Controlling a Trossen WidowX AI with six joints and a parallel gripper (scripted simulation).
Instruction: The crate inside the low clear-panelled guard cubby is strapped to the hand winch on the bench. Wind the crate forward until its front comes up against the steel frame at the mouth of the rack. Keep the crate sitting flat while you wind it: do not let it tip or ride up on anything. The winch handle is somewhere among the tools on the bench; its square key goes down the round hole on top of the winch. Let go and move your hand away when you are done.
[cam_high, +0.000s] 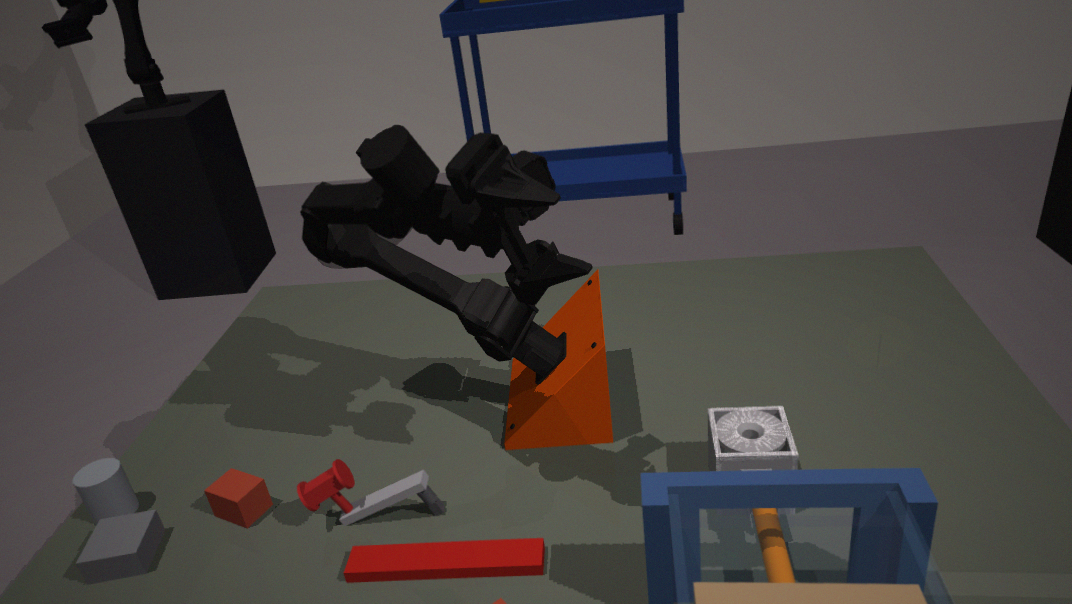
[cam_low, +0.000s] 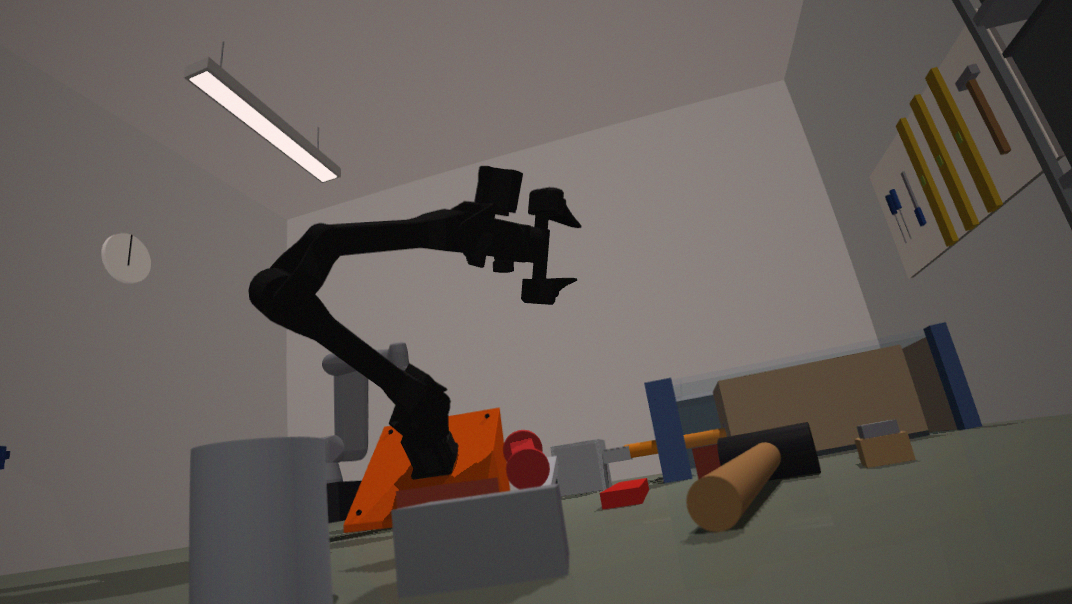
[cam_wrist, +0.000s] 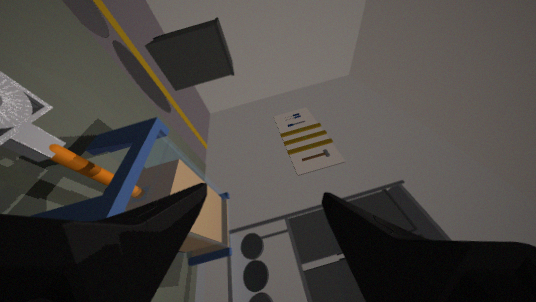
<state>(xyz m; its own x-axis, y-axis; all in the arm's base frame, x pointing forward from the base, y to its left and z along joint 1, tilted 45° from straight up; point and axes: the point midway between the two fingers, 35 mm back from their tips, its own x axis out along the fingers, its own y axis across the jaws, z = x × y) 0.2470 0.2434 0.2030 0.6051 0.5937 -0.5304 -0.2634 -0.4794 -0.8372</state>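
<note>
Above the bench: parallel-jaw gripper (cam_high: 573, 232) (cam_low: 578, 253) (cam_wrist: 266, 193), spread, nothing pinched.
On the bench: winch handle (cam_high: 384, 498), laid down, apart from the hand winch (cam_high: 751, 435) (cam_low: 579, 466) (cam_wrist: 25, 112).

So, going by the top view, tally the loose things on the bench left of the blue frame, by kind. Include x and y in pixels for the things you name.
Blocks: 2 (grey block (cam_high: 118, 541) (cam_low: 480, 541), red cube (cam_high: 238, 498) (cam_low: 446, 492))
Cylinders: 1 (grey cylinder (cam_high: 106, 491) (cam_low: 258, 517))
Bars: 1 (red bar (cam_high: 446, 559) (cam_low: 624, 493))
Handles: 1 (winch handle (cam_high: 386, 497) (cam_low: 528, 468))
Total: 5, leaving out an unclear orange sliver (cam_high: 500, 601) at the bottom edge.
</note>
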